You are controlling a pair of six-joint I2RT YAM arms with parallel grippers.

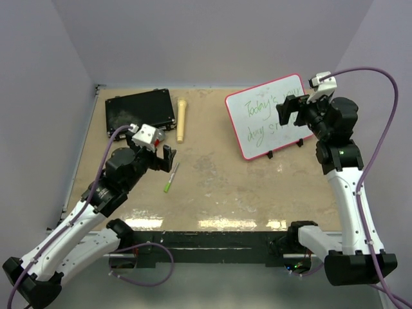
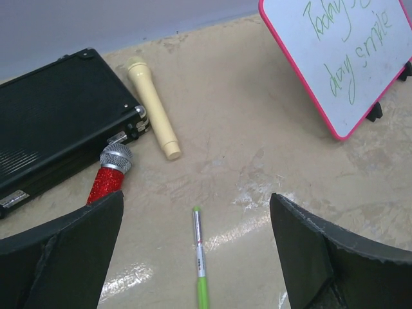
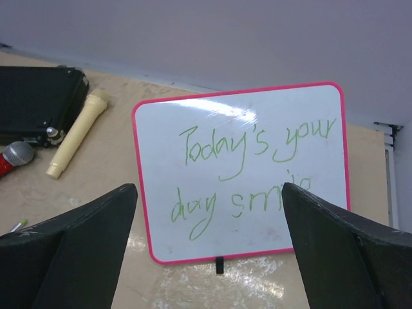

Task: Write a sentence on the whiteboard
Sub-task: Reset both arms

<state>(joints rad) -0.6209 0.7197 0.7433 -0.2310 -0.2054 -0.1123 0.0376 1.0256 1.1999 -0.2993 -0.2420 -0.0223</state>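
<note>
The whiteboard with a pink rim stands tilted on small black feet at the back right. The sentence is in green handwriting on two lines, reading "Today's your" over "day smi…", its end hidden behind a finger. My right gripper hangs open just in front of the board, with nothing between its fingers. A green pen lies loose on the table. My left gripper is open right above the pen, not touching it.
A black case lies at the back left. Beside it lie a cream microphone and a red glitter microphone with a silver head. Grey walls close in the table on three sides.
</note>
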